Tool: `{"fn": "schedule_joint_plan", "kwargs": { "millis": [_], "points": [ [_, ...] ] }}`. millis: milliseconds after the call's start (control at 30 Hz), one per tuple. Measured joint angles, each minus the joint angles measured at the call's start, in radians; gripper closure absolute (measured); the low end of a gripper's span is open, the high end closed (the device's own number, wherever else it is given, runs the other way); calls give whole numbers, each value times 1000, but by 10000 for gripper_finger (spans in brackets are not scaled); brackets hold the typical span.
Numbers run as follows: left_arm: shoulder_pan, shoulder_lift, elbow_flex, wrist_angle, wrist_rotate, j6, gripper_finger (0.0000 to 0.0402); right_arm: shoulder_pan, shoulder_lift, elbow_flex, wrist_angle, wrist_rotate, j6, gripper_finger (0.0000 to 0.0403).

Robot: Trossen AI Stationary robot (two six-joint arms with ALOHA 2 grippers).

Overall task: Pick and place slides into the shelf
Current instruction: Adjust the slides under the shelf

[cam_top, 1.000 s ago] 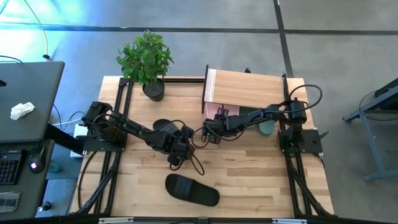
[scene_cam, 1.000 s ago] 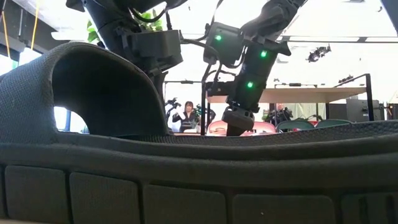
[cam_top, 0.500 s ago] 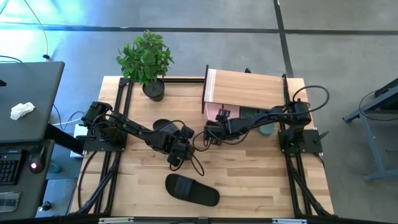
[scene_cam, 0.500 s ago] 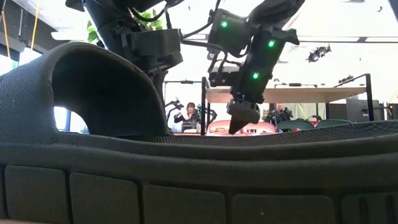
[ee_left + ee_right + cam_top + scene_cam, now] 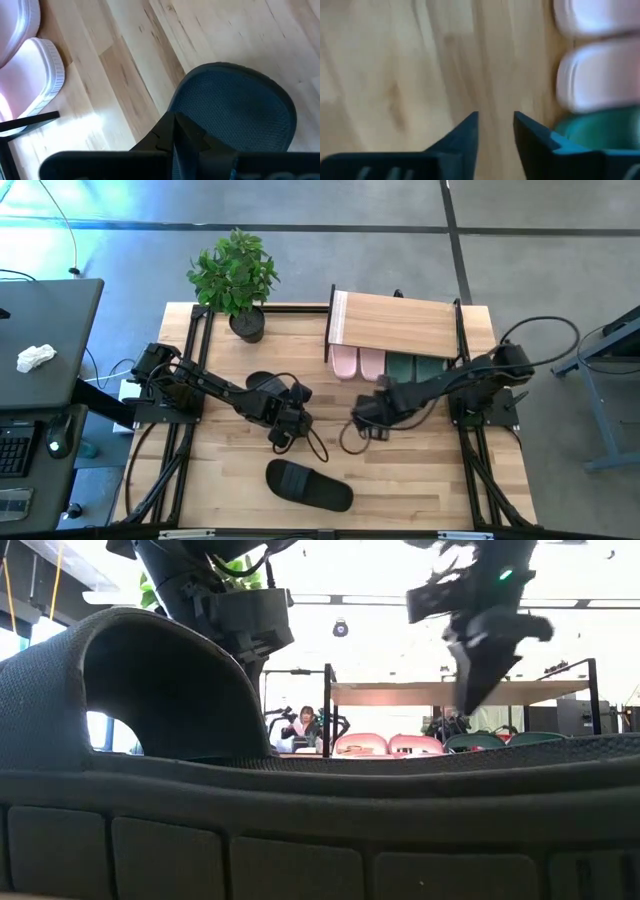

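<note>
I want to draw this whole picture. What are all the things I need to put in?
pink slides: two, pale pink, side by side under the shelf
green slides: two, teal, under the shelf beside the pink ones
black slides: two, black, one near the table's front, one mid-table by the left arm
shelf: one, light wood, back of table
plant: one, green, back left corner
table: one, light wood
person: one, far behind
left gripper: shut, mid-table
right gripper: open, empty, before the shelf

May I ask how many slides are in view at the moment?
6: two pink slides and two teal slides under the shelf, a black slide near the front edge, another black slide partly covered mid-table.
</note>
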Motion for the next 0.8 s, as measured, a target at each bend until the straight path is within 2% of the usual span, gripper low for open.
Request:
{"fn": "schedule_joint_plan", "kwargs": {
  "millis": [233, 500, 633, 800],
  "points": [
    [0, 0, 0, 0, 0, 0, 401, 98, -51, -8, -249, -39, 275, 392],
    [0, 0, 0, 2, 0, 0, 401, 208, -51, -164, -277, -176, 475, 401],
    [0, 0, 0, 9, -1, 17, 401, 226, -58, -273, -232, -176, 548, 402],
    [0, 0, 0, 30, -1, 19, 401, 192, -93, -428, -87, -140, 578, 403]
  ]
}}
